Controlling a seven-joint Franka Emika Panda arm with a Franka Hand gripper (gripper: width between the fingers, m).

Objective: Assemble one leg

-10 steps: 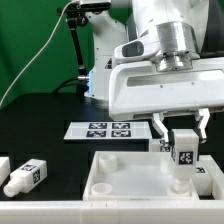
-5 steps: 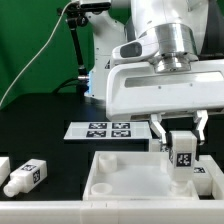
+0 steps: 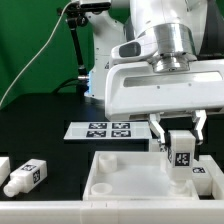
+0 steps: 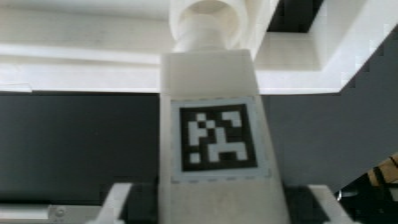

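Within the end effector (image 3: pixel 182 147), leg (image 3: pixel 183 156) clamped upright, stub pointing down at tray (image 3: pixel 118 176) corner

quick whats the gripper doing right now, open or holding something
Gripper: closed on the leg, held upright over the white tray piece.

Matt white plastic leg (image 3: pixel 183 156)

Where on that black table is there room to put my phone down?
Bare table lies between the marker board and the loose leg, exterior view's left. Crowded right: the claw holds a leg at the white tray.
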